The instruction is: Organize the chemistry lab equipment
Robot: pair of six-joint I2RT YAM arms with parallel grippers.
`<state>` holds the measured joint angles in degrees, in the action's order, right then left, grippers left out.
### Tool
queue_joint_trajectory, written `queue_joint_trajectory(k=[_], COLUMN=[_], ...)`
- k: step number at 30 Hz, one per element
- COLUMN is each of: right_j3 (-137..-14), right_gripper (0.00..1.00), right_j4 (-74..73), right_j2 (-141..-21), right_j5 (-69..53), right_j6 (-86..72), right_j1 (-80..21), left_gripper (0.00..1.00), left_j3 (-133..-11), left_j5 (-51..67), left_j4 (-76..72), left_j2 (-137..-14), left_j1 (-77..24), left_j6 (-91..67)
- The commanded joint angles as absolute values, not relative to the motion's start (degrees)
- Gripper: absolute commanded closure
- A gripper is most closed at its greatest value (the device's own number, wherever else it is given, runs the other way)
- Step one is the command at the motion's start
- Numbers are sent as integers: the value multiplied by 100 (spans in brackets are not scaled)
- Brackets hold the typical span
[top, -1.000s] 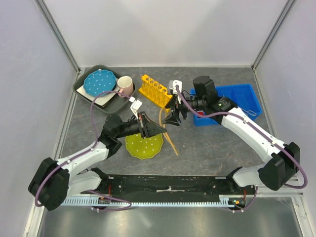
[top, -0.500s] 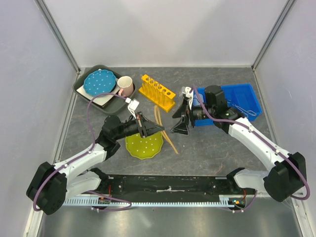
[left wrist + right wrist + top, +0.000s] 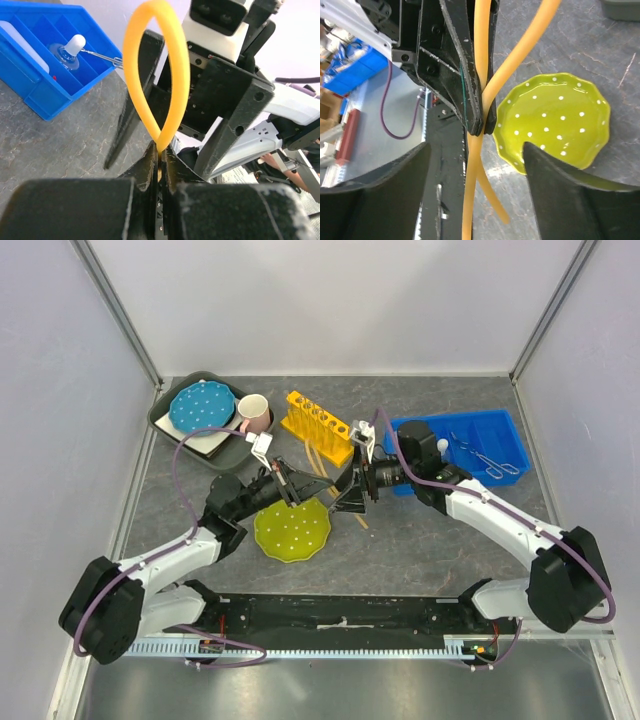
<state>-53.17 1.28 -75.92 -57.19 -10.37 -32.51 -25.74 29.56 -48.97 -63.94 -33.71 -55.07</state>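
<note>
1. The left gripper [image 3: 159, 150] had its jaws pressed together on the yellow rubber tubing [image 3: 181, 75], pinching it where the loop closed.
2. The tubing below that loop stood between the widely spread jaws of the right gripper [image 3: 349, 496].
3. The tubing's loose ends trailed down past the rim of the dotted yellow-green plate [image 3: 292, 530].
4. The yellow test-tube rack [image 3: 318, 425] stood just behind both grippers.
5. The white-capped flask [image 3: 70, 50] sat in a compartment of the blue bin [image 3: 45, 100].

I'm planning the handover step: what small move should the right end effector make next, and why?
Probably close the right end effector on the yellow-orange flexible tubing. It stands open with a finger on each side of the tubing, while the left end effector pinches it.
</note>
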Motion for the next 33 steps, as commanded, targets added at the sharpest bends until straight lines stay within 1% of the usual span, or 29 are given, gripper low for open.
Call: queue_joint_trajectory(k=[1, 2, 4, 5, 6, 7, 9, 10, 12, 13, 16, 17, 19, 20, 22, 23, 24, 25, 26, 28, 29, 30, 33], right_j3=[-5308, -5335, -5387, -5457, -5493, -5528, -5590, -5599, -5634, -5651, -5800, -5984, -6361, -6520, -7019, -7188, -7329, -7548, -7663, -7961, -8041, -8129, -8524], right_gripper=[30, 50, 72, 89, 95, 100, 100, 100, 100, 100, 100, 100, 100, 100, 100, 100, 100, 100, 100, 100, 100, 100, 100], right_j4=[809, 809, 730, 660, 485, 388, 116, 45, -313, -473, -1158, -1691, -2326, -2956, -3583, -4134, -4357, -4551, -4918, -5254, -5526, -5633, -6020], right_j2=[-7690, -7717, -7726, -7734, -7752, -7743, -7708, -7682, -7638, -7577, -7419, -7409, -7453, -7497, -7663, -7725, -7769, -7813, -7813, -7874, -7901, -7945, -8243], right_j5=[-5810, -5792, -5792, -5783, -5783, -5748, -5713, -5678, -5599, -5459, -5082, -4958, -4599, -4153, -3825, -3571, -3499, -3376, -3236, -2586, -2358, -1868, -1390], right_j6=[-1459, -1459, -1345, -1275, -1092, -1003, -827, -678, -458, -153, 576, 789, 1516, 1755, 2125, 2440, 2574, 2714, 3029, 3461, 3672, 4091, 4813], right_j1=[-3313, -3313, -3313, -3313, -3313, -3313, -3279, -3252, -3121, -3059, -2769, -2603, -2462, -2287, -2023, -1682, -1453, -1241, -813, -433, -48, 200, 1000], left_gripper=[98, 98, 98, 98, 98, 98, 97, 87, 71, 56, 33, 30, 21, 20, 18, 18, 18, 18, 18, 18, 18, 18, 18], left_j3=[-2602, -2602, -2602, -2593, -2584, -2575, -2558, -2566, -2601, -2628, -2811, -2899, -3267, -3426, -3943, -4094, -4218, -4358, -4385, -4334, -4290, -4237, -3974], left_j5=[2628, 2602, 2584, 2575, 2575, 2558, 2514, 2496, 2461, 2461, 2443, 2443, 2417, 2347, 2059, 1970, 1890, 1820, 1750, 1740, 1723, 1714, 1635], left_j4=[-5625, -5625, -5625, -5634, -5625, -5599, -5555, -5485, -5126, -4976, -3976, -3163, -2238, -1354, -356, -38, 783, 1035, 1272, 1730, 1845, 1915, 2127], left_j2=[-6469, -6477, -6477, -6486, -6495, -6486, -6443, -6408, -6223, -6118, -5565, -5407, -4915, -4756, -4457, -4404, -4351, -4246, -4193, -4018, -3947, -3894, -3701], left_j1=[-3349, -3349, -3357, -3349, -3349, -3349, -3349, -3340, -3296, -3218, -2910, -2805, -2506, -2418, -2320, -2320, -2320, -2312, -2312, -2320, -2320, -2320, -2320], left_j6=[-5827, -5818, -5810, -5810, -5810, -5810, -5775, -5748, -5643, -5582, -5213, -4881, -4415, -3794, -3062, -2310, -1981, -1708, -1227, -706, -590, -493, -273])
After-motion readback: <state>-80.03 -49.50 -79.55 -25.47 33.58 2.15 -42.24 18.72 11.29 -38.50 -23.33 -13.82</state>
